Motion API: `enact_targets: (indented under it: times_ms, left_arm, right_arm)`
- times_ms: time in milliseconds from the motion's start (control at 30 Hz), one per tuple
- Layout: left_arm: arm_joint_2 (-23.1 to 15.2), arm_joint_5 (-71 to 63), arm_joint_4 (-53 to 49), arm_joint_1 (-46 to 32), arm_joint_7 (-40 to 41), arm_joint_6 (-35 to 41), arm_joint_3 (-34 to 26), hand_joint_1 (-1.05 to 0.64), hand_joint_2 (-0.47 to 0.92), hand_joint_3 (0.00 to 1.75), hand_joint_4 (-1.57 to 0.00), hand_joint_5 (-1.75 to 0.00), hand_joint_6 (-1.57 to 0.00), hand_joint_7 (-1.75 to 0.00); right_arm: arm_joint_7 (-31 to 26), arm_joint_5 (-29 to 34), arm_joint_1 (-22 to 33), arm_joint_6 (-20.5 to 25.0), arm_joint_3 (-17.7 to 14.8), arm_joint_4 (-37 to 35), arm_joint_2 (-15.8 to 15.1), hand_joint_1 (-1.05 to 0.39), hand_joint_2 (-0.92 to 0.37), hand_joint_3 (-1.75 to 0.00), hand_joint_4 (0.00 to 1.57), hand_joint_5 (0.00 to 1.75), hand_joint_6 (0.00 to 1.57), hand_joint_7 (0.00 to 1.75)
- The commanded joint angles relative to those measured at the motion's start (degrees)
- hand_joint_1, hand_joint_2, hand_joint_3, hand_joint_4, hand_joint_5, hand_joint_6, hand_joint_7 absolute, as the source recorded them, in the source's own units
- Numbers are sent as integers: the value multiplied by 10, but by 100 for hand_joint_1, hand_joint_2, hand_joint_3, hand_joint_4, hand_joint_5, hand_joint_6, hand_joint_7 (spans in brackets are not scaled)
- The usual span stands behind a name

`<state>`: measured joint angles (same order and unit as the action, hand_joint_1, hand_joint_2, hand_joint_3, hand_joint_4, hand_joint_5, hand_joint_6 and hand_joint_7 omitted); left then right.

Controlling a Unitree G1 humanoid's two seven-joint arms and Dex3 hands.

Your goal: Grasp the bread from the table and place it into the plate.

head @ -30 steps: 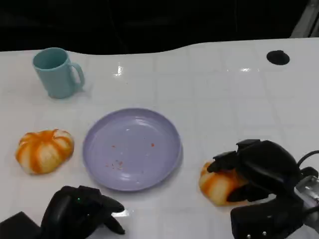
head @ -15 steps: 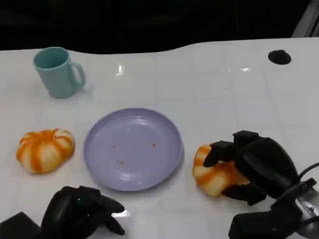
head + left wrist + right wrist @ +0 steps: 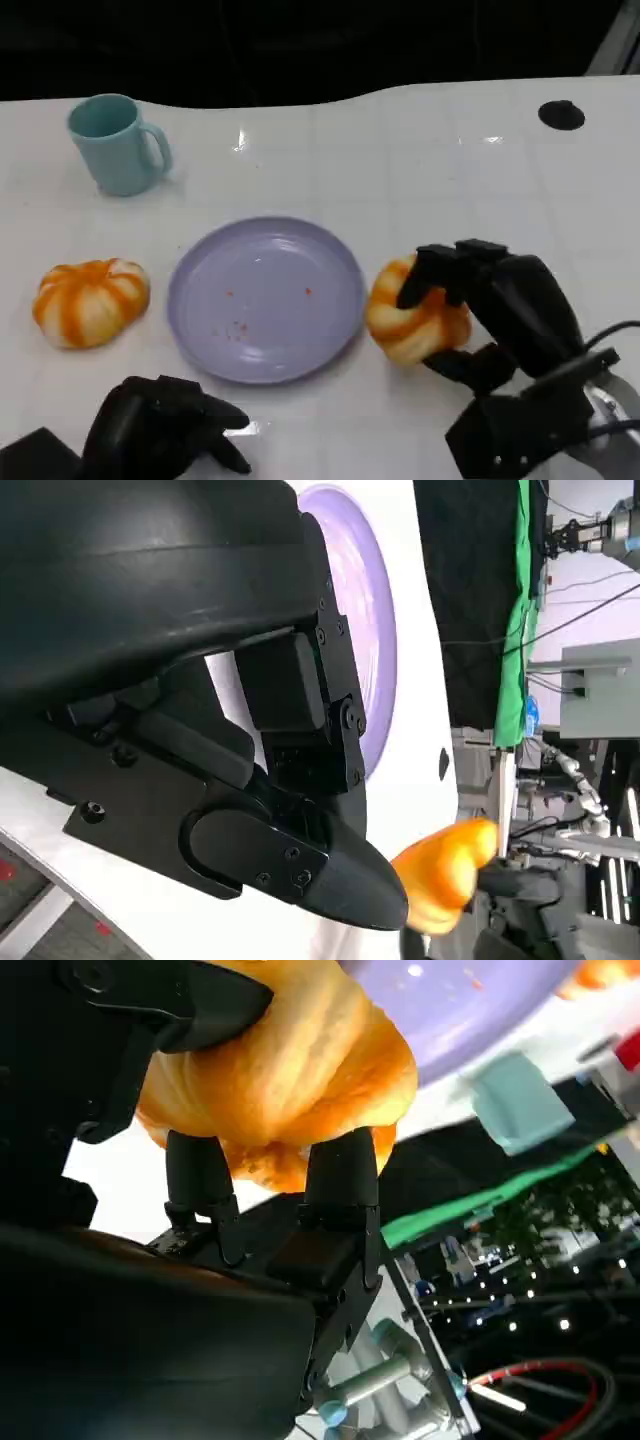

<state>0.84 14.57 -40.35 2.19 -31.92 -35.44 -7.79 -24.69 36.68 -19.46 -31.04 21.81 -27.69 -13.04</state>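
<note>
Bread moved toward plate.
Your right robot hand [image 3: 480, 310] grips the bread [image 3: 415, 318], now just beside the plate [image 3: 265, 298] rim. Right wrist view shows fingers [image 3: 340, 1175] clamping it; left robot hand [image 3: 165, 425] curled, holding nothing.

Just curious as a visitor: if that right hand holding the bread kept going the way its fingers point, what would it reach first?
Probably the purple plate: the right hand, gripping the bread, points toward its near rim, though the hand is a little above the table.
</note>
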Motion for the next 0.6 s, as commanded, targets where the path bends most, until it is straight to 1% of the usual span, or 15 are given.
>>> enact_targets:
  times_ms: [33,100,200,333,400,467,600]
  left_arm:
    - [-6,-1,-2,-2,5,0,-1,-105,89,0,-148,-69,-157,-21]
    - [-6,-1,-3,-2,5,-1,-1,-105,88,0,-148,-69,-157,-22]
    - [-6,-3,-6,0,7,-4,-1,-105,89,0,-148,-69,-157,-22]
    - [-5,-6,-10,1,7,-9,0,-105,88,0,-149,-69,-157,-23]
    - [-4,-5,-11,1,6,-8,0,-105,88,0,-148,-69,-157,-23]
    - [-4,-9,-10,0,10,-8,1,-105,88,0,-149,-69,-157,-23]
    - [-3,-9,-13,1,9,-10,2,-105,88,0,-149,-69,-157,-24]
  right_arm:
    - [14,-22,-22,-6,-8,5,25,-6,-9,-161,104,175,83,174]
    - [16,-21,-31,-4,-6,1,36,-4,-9,-165,105,175,82,175]
    - [13,-7,-56,-1,0,-15,53,-5,-10,-167,106,175,80,175]
    - [12,1,-91,4,9,-46,77,-7,-12,-162,104,175,79,173]
    - [16,1,-107,7,13,-61,88,-9,-15,-159,102,175,81,167]
    - [16,3,-127,8,20,-84,102,-9,-17,-157,101,175,81,164]
    - [-12,11,-167,-9,32,-152,132,-10,-19,-156,100,175,82,163]
